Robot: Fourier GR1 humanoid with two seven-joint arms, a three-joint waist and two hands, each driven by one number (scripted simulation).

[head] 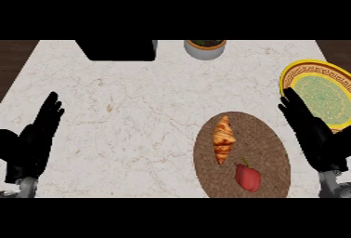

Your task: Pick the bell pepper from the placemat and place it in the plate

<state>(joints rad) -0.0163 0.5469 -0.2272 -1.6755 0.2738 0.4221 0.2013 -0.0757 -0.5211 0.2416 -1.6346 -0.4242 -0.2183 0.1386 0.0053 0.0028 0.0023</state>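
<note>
A red bell pepper (248,177) lies on the near part of a brown oval placemat (267,139), with its green stem pointing up-left. The yellow-rimmed plate (302,69) with a green patterned middle sits at the counter's far right. My right hand (312,132) is open, fingers straight, just right of the placemat and overlapping the plate's near-left edge; it is apart from the pepper. Over the counter's left edge my left hand (34,139) rests open, fingers up.
A croissant (224,138) lies on the placemat above the pepper. A grey pot with a plant (205,48) and a black box (116,49) stand at the counter's back edge. White marble counter (137,116) spreads between the hands.
</note>
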